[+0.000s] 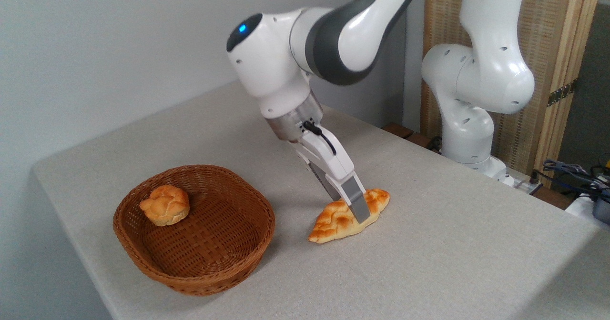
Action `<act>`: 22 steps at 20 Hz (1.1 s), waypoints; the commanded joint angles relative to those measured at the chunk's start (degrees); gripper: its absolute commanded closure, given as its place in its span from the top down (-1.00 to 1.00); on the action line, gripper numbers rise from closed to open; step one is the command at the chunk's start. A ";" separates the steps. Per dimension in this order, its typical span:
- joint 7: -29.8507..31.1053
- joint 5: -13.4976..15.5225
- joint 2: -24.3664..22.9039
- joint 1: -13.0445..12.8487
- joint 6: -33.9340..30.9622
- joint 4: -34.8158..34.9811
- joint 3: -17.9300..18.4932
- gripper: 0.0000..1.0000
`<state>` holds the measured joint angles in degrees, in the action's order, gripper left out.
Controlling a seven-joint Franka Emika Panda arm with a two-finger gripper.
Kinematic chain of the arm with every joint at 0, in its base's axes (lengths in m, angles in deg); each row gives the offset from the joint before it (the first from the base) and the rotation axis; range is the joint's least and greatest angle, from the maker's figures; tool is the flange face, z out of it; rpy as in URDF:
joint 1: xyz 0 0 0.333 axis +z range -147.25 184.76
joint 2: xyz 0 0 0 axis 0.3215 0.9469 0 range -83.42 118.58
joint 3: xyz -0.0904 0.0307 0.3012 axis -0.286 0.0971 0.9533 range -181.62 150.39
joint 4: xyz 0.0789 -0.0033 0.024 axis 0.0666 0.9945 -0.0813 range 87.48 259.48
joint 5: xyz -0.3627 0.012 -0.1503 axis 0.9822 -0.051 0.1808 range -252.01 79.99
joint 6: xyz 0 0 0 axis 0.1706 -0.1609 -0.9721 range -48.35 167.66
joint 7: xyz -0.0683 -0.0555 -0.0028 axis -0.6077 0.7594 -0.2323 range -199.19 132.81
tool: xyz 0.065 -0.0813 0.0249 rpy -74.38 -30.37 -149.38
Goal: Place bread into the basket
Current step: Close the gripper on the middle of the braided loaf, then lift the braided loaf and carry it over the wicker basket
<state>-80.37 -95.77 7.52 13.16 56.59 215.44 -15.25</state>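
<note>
You were looking at a pale grey table against a plain wall, with the basket as your landmark — an oval of brown wicker with shallow sides, near the table's left front corner. Inside it, against the far left wall, sat a small round knotted bun.

The bread lay on the table just to the right of the basket, apart from its rim. It was a long braided loaf, golden-orange on top and pale along the sides, with one pointed end toward you and the other angled away to the right.

The white arm reached down from above and to the right of the basket, tilted. Its gripper was at the loaf's middle: one grey finger at the near side, the other down behind the loaf — open astride the bread, which rested on the table.

Further right of the basket, the arm's base stood at the table's far edge before a wooden screen.
</note>
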 commanded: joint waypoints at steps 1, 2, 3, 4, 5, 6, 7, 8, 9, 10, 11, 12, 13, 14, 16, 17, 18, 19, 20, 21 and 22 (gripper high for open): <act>-0.72 -1.22 0.22 -0.30 3.37 2.68 0.07 0.93; -0.63 -1.22 0.39 -0.30 4.94 3.21 0.07 0.48; -0.63 -1.22 0.57 -0.30 5.74 3.22 -0.01 0.12; -0.63 -1.22 0.66 -0.30 5.84 3.22 -0.02 -0.10; -0.71 -1.22 0.66 -0.30 5.93 3.13 -0.02 -0.29; -0.80 -1.22 0.66 -0.30 6.01 3.13 -0.02 -0.31; -0.89 -1.22 0.66 -0.30 6.10 3.13 -0.02 -0.32; -0.89 -1.31 0.75 -0.30 6.19 3.13 -0.02 -0.32; -0.89 -1.75 0.83 -0.30 6.19 3.04 -0.02 -0.32; -0.89 -2.79 0.92 -0.30 6.19 3.04 -0.02 -0.32; -0.89 -3.15 1.01 -0.30 6.19 3.04 -0.02 -0.32; -0.89 -3.16 1.01 -0.30 6.19 2.95 -0.02 -0.32; -0.89 -3.16 1.01 -0.30 6.10 2.95 -0.02 -0.32; -0.89 -3.16 1.01 -0.30 6.02 2.86 -0.02 -0.32; -0.80 -3.15 0.66 -0.30 4.97 1.73 -0.28 -0.32; -0.72 -2.98 0.31 -0.30 3.31 -0.11 -0.54 -0.32; -0.80 -2.46 0.39 -0.30 -1.76 -3.26 -1.76 -0.36; -0.89 -2.37 1.09 -0.30 -7.29 -7.81 -2.82 -0.36; -0.89 -1.93 2.23 -0.30 -11.96 -12.47 -3.26 -0.36; -0.89 -0.45 3.55 -0.30 -14.96 -17.22 -3.44 -0.36; -0.80 1.31 4.78 -0.30 -16.12 -21.09 -3.44 -0.34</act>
<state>-80.72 -97.70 8.04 12.83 48.88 207.92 -17.95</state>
